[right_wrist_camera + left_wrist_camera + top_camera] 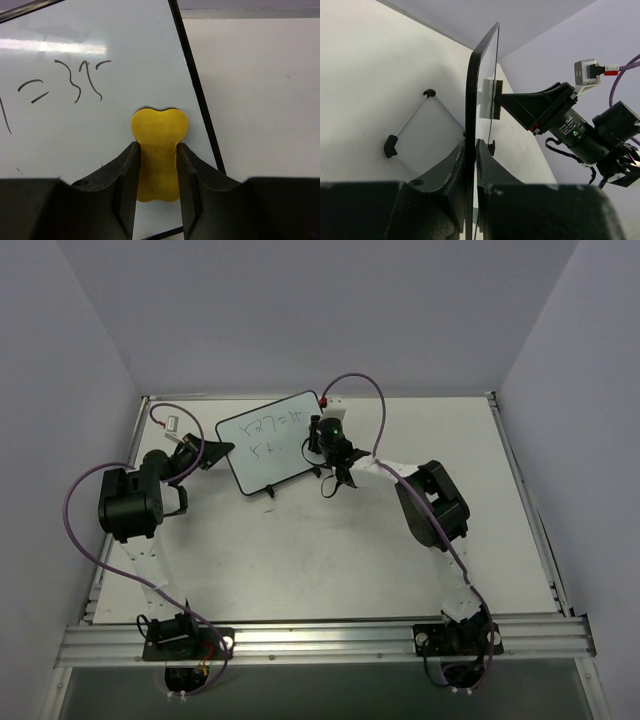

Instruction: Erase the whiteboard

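Right claw (157,150) clamped on the yellow eraser (159,125), I needed flat, firm strokes across the whiteboard (75,140) my left claw (470,152) gripped.

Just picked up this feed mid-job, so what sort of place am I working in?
Probably a lab robot test cell: bare white table, plain walls boxing it in, aluminium mounting rail at its near edge.
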Action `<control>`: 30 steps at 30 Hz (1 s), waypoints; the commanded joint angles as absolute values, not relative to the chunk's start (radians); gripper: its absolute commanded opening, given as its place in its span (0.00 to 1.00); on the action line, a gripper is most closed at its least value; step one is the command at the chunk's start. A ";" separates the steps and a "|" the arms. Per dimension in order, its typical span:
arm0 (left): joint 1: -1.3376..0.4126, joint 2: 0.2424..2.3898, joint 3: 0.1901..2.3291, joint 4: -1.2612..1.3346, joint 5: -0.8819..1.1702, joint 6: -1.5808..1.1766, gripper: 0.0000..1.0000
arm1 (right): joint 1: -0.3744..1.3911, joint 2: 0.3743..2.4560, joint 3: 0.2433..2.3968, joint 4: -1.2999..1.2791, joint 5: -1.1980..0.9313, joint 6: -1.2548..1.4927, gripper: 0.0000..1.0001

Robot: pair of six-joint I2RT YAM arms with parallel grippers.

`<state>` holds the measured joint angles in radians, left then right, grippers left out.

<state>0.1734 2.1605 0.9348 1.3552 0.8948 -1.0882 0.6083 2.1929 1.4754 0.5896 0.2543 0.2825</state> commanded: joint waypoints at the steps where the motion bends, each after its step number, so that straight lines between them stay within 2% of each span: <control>1: 0.167 2.149 0.925 1.585 0.893 -1.046 0.02 | 0.591 2.164 1.436 0.567 0.304 0.261 0.00; 18: 0.164 2.146 0.923 1.585 0.896 -1.043 0.02 | 0.776 2.190 1.444 0.624 0.301 0.291 0.00; 30: 0.163 2.145 0.922 1.583 0.896 -1.040 0.02 | 0.631 2.155 1.359 0.609 0.276 0.347 0.00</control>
<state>0.1722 2.1601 0.9321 1.3590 0.8955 -1.0794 0.7052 2.1723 1.3849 0.6582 0.2516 0.3321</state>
